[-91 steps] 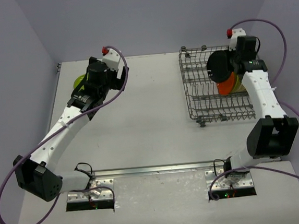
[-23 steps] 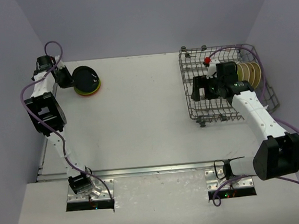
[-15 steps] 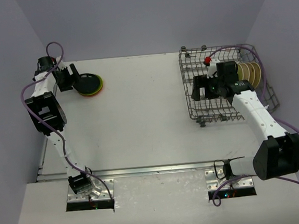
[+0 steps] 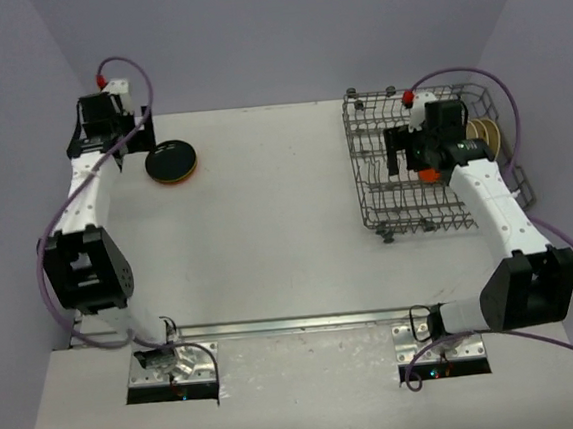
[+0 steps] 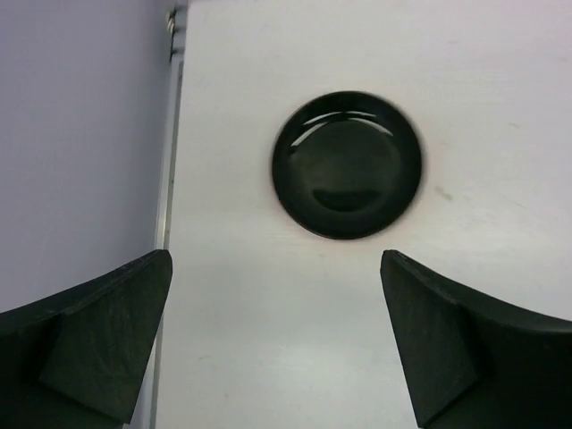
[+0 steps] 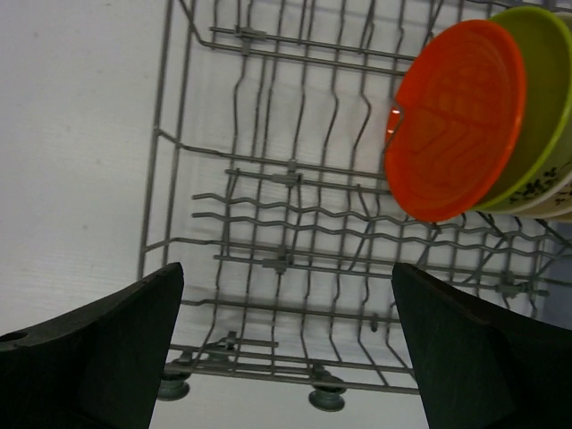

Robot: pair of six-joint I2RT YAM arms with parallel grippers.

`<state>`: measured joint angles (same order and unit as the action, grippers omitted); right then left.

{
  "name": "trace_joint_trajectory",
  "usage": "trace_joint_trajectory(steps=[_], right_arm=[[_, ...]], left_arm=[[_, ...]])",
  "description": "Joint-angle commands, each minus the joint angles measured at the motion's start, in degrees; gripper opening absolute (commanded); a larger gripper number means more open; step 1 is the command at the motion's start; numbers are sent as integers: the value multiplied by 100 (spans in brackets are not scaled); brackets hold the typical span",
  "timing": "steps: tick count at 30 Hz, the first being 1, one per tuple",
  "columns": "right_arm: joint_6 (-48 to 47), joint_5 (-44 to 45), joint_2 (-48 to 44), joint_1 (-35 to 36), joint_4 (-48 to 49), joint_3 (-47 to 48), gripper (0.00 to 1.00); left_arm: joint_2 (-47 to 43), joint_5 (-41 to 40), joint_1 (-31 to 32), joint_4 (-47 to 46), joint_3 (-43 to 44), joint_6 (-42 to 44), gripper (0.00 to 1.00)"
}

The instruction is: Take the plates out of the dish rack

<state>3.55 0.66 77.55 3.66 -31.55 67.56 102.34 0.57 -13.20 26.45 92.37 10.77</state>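
Right pincer [image 6: 288, 268] hangs above the dish rack [image 6: 156, 134], and the main risk sits there: the orange plate [image 6: 456, 121] stands on edge off to one side of the jaws, not between them. If the arm goes straight down, the fingers would likely meet the upright wires [image 6: 286, 179] or the rack floor and not the plate. The orange plate also leans against the lime green plate [image 6: 541, 107], with beige plates [image 6: 559, 201] packed behind. A finger pushed in too shallow could pinch two rims at once, or tip the row over. A wire crosses the orange rim, so a sideways pull might snag there and drag the light rack across the table [image 4: 287, 224].

Its jaws are spread wide, with nothing held and nothing touched; only rack wires and bare table show between the fingers.

Left pincer [image 5: 275, 268] is just as wide apart and empty. It hovers at the far left of the table over a dark plate [image 5: 347, 164], which lies flat on top of other plates, well apart from the rack and clear of both fingers. By the look of it, that plate is already unloaded, while the orange, green and beige ones wait at the right end of the rack.
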Motion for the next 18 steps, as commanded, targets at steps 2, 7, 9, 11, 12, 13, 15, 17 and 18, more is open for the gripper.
trace_joint_trajectory(steps=[2,7,9,11,12,13,15,17,18], right_arm=[[-543,443,713,-729,184,612,99],[-783,296,1377,-1149,182,1129,99],[-828,169,1559,-1227,191,1249,99],[-930,108,1716,-1294,291,1331,99],[-972,93,1777,-1314,342,1352,99],[-1013,78,1834,-1318,397,1351,99],[-1087,2,1970,-1332,476,1377,99],[-1109,-29,2056,-1332,492,1435,98],[-1117,-31,2071,-1339,492,1444,98]], left_arm=[[-2224,-1363,1593,-1606,-1636,1198,100],[-2665,-2053,2591,-1553,-1986,1213,100],[-2685,-2241,2825,-1593,-2041,1230,100],[-2665,-2413,3058,-1612,-2067,1215,100],[-2655,-2475,3147,-1617,-2073,1201,100],[-2646,-2502,3199,-1613,-2081,1183,100],[-2631,-2528,3272,-1617,-2096,1153,100],[-2623,-2543,3287,-1630,-2147,1117,100],[-2617,-2545,3295,-1634,-2153,1111,100]])
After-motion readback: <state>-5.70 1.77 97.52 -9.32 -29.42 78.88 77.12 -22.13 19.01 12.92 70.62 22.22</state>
